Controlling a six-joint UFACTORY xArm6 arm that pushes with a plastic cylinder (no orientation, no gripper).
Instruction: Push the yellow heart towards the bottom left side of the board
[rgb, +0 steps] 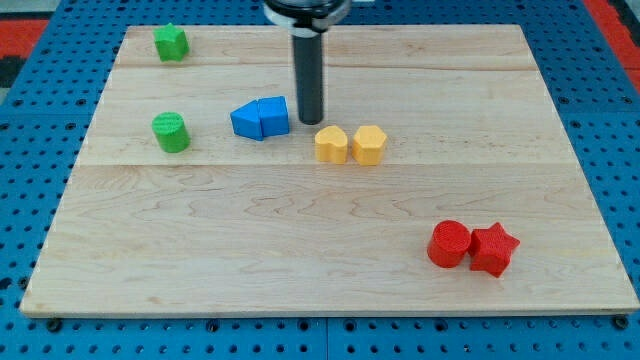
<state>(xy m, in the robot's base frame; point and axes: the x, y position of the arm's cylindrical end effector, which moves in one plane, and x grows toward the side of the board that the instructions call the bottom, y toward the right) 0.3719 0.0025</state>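
No writing shows anywhere on the wooden board (330, 290). Nearest, at the right, a red cylinder (448, 244) touches a red star (494, 249). Mid-board, the yellow heart (331, 144) sits close to a yellow hexagon (369, 145) on its right; which way the heart points cannot be told. The tip (310, 122), a bare rod with no fingers, stands just behind the heart. Left lie two touching blue blocks (260, 118) and a green cylinder (171, 132); farthest, a green block (171, 43).

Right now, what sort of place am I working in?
Probably a lab test bench for tabletop pushing. A pale wooden board lies on a blue perforated base, with small coloured blocks on it, such as the yellow heart. My tip sits just above that heart, toward the view's top.
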